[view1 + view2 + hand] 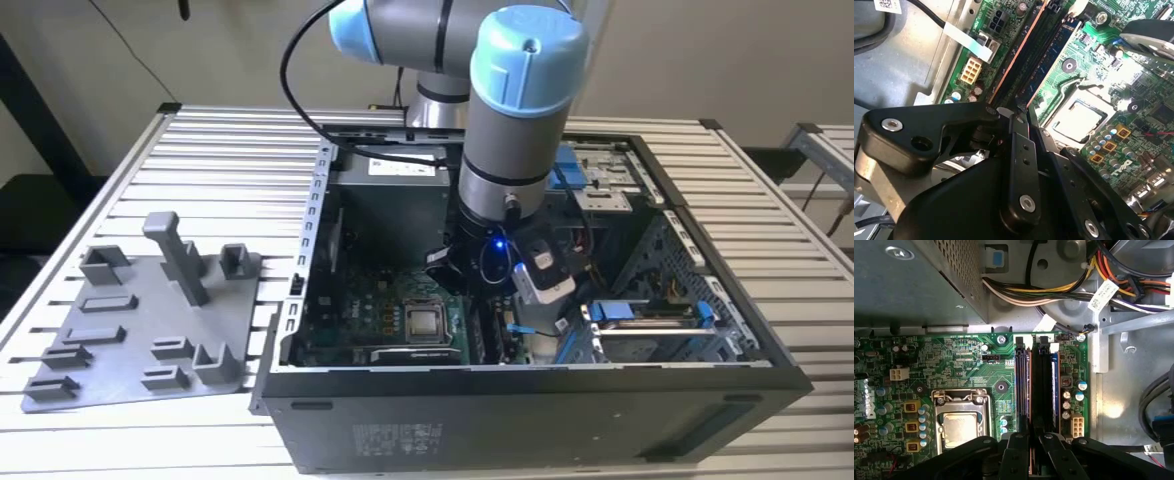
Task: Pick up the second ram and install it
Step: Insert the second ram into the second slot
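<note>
Closest to me the gripper (1033,436) is down inside the computer case (534,385). Its black fingers (1016,455) are clenched from both sides on the second ram (1027,390), pinching the near end of the stick.

The stick stands on edge in line with its slot on the green board (979,365). Its coppery top edge runs straight away from the gripper. I judge it entered in the slot, but I can't tell whether it is fully seated.

I'd treat it as light, stiff and thin. The flat faces give a good hold, but the smooth sides could slip, and it would not forgive twisting. The two long faces near one end are the place to hold it, clear of the contact edge, with any push kept square to the slot. Just beside it lies a blue strip (1056,390); whether that is a slot or the other stick I can't tell.

In the exterior view the gripper sits at about three o'clock from the processor socket (427,322). Beyond the slots is a bundle of coloured cables (1054,287).

Farther out, at nine o'clock from the case, the grey tray (134,330) rests on the slatted table (240,150), well apart from the arm (521,120)
</note>
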Controlling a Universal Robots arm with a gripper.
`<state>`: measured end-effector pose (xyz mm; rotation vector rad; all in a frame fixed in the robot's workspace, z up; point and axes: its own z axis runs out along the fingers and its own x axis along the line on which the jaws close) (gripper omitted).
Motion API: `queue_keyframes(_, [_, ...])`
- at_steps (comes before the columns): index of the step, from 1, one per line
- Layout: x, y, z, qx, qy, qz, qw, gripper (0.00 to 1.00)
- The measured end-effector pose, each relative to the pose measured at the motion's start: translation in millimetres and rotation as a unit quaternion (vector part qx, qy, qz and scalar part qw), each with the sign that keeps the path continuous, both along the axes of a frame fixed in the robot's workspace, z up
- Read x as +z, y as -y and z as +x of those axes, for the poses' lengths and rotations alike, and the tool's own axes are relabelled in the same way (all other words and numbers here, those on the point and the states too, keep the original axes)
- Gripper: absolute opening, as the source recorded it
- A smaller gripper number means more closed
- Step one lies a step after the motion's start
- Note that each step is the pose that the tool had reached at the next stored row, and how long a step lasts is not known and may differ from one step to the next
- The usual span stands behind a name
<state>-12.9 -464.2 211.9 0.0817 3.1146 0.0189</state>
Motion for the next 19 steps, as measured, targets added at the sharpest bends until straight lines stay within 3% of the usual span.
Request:
queue_keyframes(7, [-0.3, -0.1, 0.0, 0.0, 0.0, 0.0002, 1.0, 0.16])
queue_keyframes(8, [-0.3, -0.1, 0.0, 0.0, 0.0001, 0.0002, 1.0, 0.22])
queue_keyframes(9, [0.7, 0.0, 0.0, 0.0, 0.0, 0.0001, 1.0, 0.22])
queue_keyframes(17, [35.5, 0.0, 0.0, 0.0, -0.0001, 0.0003, 1.0, 0.22])
queue_keyframes(19, [40.7, 0.0, 0.0, 0.0, -0.0001, 0.002, 1.0, 0.22])
